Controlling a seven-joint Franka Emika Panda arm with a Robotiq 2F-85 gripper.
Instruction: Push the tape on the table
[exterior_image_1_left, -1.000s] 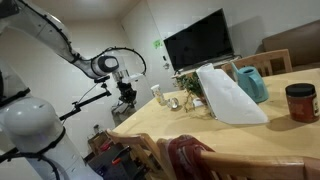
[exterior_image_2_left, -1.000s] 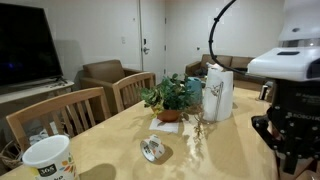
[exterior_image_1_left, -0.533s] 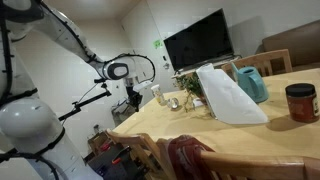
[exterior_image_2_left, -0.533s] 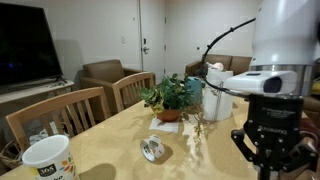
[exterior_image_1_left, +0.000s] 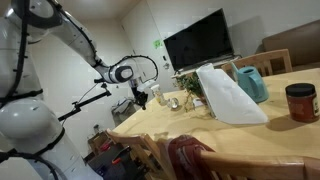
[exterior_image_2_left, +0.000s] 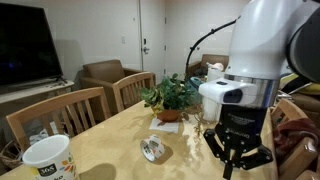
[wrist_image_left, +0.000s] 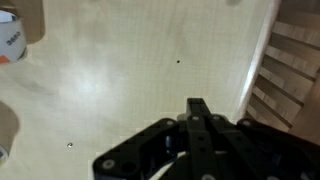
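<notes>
Currently the tape (exterior_image_2_left: 152, 149) lies on the table (exterior_image_2_left: 105, 140), between the cup (exterior_image_2_left: 48, 160) on its left and the plant (exterior_image_2_left: 172, 97) behind it on the right. The gripper (exterior_image_2_left: 236, 165) hangs farther right, well apart from the roll and above the tabletop. In the wrist view its fingers meet in a single tip (wrist_image_left: 197, 104) with nothing between them, so I take it as closed and empty.

The risks, as I judge them:
- The cup stands near on the left, so a sweep from the right could drive the roll into it and tip it.
- The roll seems to sit tilted. A touch off its middle would likely spin it or send it rolling instead of sliding.
- The plant is close behind, and a wide approach could catch its leaves.
- The wrist view shows the table edge (wrist_image_left: 250, 80) near the gripper, and a push that way could drop the roll to the floor.
- Coming down too far would scrape the closed tip on the wood.

As for containers, the cup's inside is partly visible. The pot (exterior_image_2_left: 168, 114) holds the plant. The red jar (exterior_image_1_left: 300, 102) at far right in an exterior view is lidded, its contents unclear
</notes>
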